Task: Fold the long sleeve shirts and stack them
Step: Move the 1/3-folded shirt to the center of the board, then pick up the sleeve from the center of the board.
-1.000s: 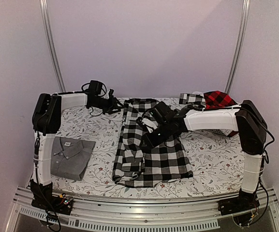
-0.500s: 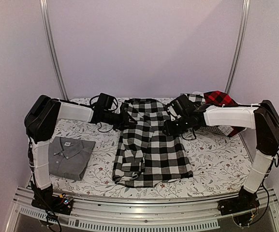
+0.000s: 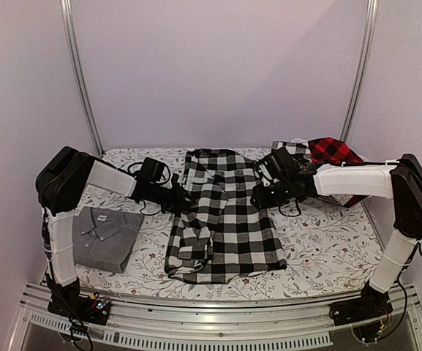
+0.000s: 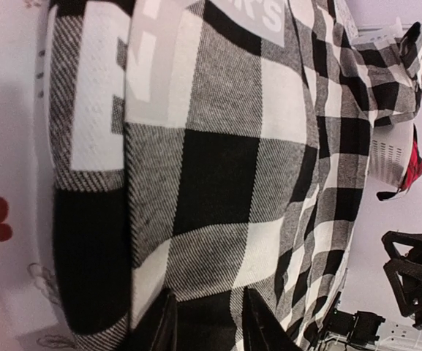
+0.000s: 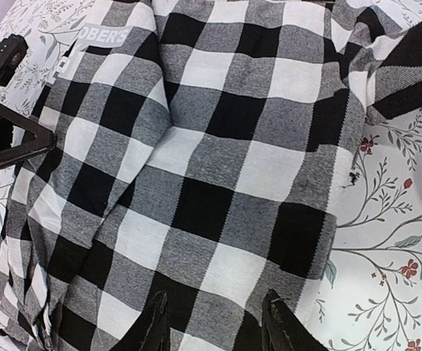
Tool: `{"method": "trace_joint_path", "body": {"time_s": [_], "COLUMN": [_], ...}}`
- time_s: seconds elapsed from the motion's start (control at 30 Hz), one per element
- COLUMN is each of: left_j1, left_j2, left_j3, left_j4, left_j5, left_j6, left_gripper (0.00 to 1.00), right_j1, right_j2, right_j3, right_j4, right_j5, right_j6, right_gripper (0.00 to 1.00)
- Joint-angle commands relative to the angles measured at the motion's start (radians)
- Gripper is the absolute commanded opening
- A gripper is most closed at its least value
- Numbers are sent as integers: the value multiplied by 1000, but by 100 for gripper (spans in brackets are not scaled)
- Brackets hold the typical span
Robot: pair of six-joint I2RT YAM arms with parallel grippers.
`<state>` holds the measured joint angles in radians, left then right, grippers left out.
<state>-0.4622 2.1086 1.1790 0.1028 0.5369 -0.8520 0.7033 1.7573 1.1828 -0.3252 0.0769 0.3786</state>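
While my L gripper (image 4: 209,322) and R gripper (image 5: 214,322) both stand w/ jaws apart over its side edges, the b&w check shirt (image 3: 225,219) lies flat at centre; grey shirt (image 3: 107,235) folded at left.

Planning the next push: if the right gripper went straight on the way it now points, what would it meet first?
The black-and-white check shirt. The jaws of the right gripper stand over its cloth, which fills the view ahead. Whether the tips already touch it is unclear.

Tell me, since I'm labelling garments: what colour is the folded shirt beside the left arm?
The folded shirt is plain grey, clearest in the top external view.
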Motion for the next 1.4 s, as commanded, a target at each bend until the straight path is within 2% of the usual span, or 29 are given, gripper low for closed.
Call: {"method": "trace_joint_path", "body": {"time_s": [0.0,0.2,0.4,0.77,0.9,1.07,1.23,1.37], "left_j1": [75,133,116,49,6,-41,-100,-177], "left_j2": [-26,-84,-96,-120,-130,-144,-144,-141], "left_j3": [-91,-139,-42,203,250,260,268,290], "left_j4": [-130,-189,-272,-435,-472,-479,-496,-546], "left_j5": [-112,-137,-122,-166,-168,-148,-107,-128], "left_j6": [50,126,219,335,353,348,363,386], "left_gripper": [31,31,32,36,36,36,36,36], "right_j1": [-8,-26,-71,-277,-280,-268,-232,-228], "right_j2": [-43,-80,-110,-204,-106,30,174,283], "right_j3": [-33,-85,-121,-15,121,251,406,512], "right_j4": [29,52,73,93,41,6,-57,-118], "right_j5": [23,30,29,41,41,63,206,304], "right_j6": [10,21,43,9,-86,-146,-209,-224], "right_gripper": [42,42,43,62,67,68,70,73]}}
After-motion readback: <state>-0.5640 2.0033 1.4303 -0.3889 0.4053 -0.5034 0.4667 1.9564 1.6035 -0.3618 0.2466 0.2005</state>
